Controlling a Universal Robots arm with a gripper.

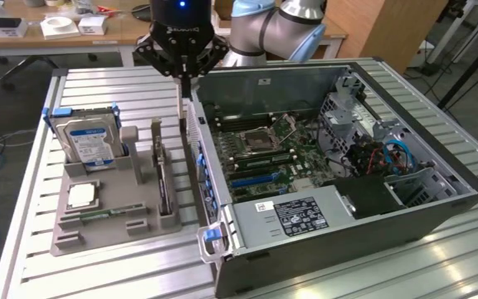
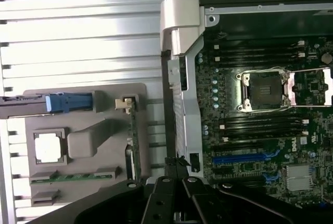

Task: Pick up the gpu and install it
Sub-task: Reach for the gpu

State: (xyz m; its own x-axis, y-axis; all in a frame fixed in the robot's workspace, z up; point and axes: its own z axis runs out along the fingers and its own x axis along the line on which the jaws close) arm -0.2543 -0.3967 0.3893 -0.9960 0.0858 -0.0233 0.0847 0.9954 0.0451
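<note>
The gpu (image 1: 164,187) is stood on its long edge in a slot of the grey tray (image 1: 106,233), on the side nearest the open computer case (image 1: 347,233). In the exterior view it is seen as a thin dark card with a pale edge. In the wrist view it is met edge-on (image 2: 133,140), as a narrow green strip with a pale bracket at 1 end.

The gripper (image 1: 185,84) is held above the gap between tray and case, its 2 fingers pressed together, apart from the gpu. In the wrist view the meeting fingertips (image 2: 176,162) are seen against the case's rear edge.

A blue label is carried by the hard drive (image 1: 89,143), and a black-and-white label (image 1: 293,215) is fixed on the grey cover inside the case. White lettering is borne on the gripper body. None of the labels' small print can be read.

The drive's face is given by the exterior view. The wrist view looks straight down on the motherboard's blue slot (image 2: 239,158) and on a square chip (image 2: 48,147) in the tray.
</note>
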